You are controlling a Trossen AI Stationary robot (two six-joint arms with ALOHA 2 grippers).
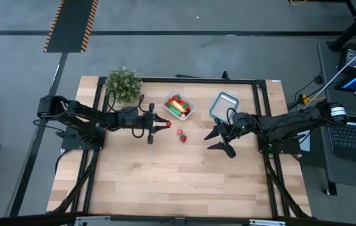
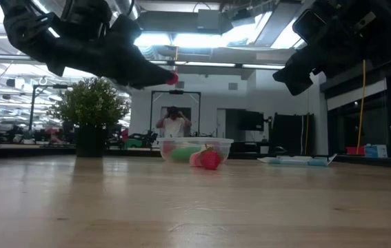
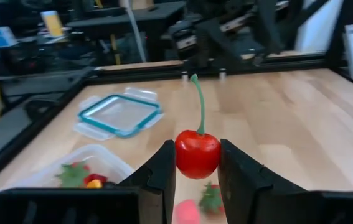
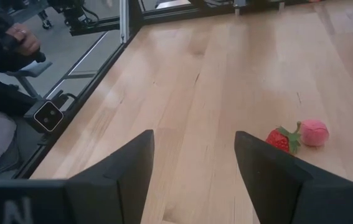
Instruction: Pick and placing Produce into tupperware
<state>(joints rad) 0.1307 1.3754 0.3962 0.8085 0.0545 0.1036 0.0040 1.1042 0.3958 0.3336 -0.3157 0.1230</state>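
Note:
A red toy cherry [image 3: 197, 154] with a green stem sits between my left gripper's [image 1: 161, 123] fingers, lifted above the table just near of the tupperware [image 1: 179, 107]. The clear, roughly square tupperware holds a yellow banana, a green piece and red pieces. A small strawberry [image 4: 280, 140] and a pink piece [image 4: 314, 132] lie on the wood [image 1: 182, 135] below and right of the left gripper. My right gripper [image 1: 218, 143] hovers open to the right of them and touches nothing. My left gripper pinches the cherry's round red body [image 3: 188, 163] between its two fingers [image 3: 164, 168], one on each side. The fingers come level from the table's left. The cherry is lifted clear of the table [image 2: 172, 78], and its green stem [image 3: 199, 106] sticks up above the fingers.
A bushy green potted plant [image 1: 123, 83] stands at the far left, behind the left arm. The clear blue-rimmed lid [image 1: 223, 105] lies right of the tupperware, just far of the right gripper. Bare wood spreads across the near half of the table. A person [image 2: 174, 122] stands beyond the table.

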